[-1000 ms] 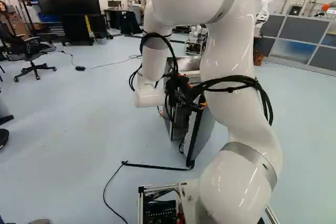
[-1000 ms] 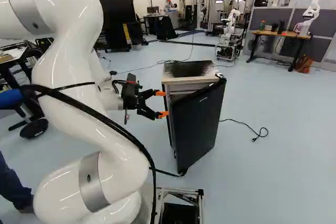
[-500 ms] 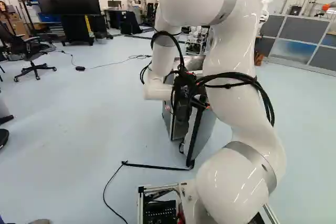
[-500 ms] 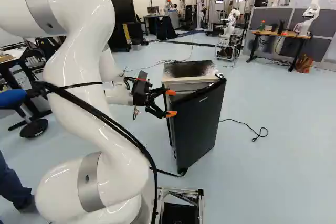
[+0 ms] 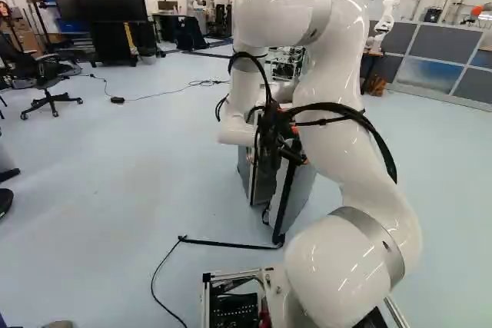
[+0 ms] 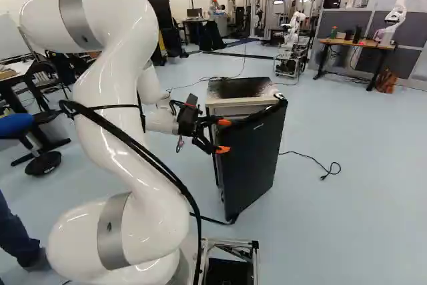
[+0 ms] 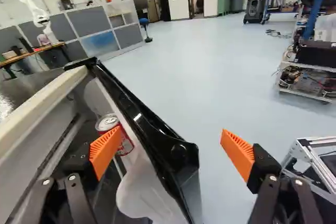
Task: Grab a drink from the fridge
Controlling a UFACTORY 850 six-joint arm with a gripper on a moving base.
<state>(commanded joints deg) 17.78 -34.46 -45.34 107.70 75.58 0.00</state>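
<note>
My gripper (image 6: 223, 136) is at the near side of the fridge (image 6: 220, 110), by the upper part of its black door (image 6: 255, 161). The door stands partly open. In the wrist view my gripper (image 7: 172, 152) has its fingers wide apart, nothing gripped. The door's black top edge (image 7: 142, 114) runs through the space between and ahead of them. A red drink can (image 7: 126, 145) stands on the inner side of the door, just beyond one orange finger pad (image 7: 105, 148), which partly covers it. The can's lower part is hidden.
A black cable (image 6: 310, 158) lies on the floor beside the fridge. Farther back are a wooden table (image 6: 357, 43), grey partitions and another robot (image 6: 291, 35). The frame of my base (image 7: 310, 156) shows beyond the other finger.
My arm has shifted against its base joint, carrying the gripper rightward in the right base view, over toward the door. Its fingers have stayed apart. Base, fridge and door have not moved.
</note>
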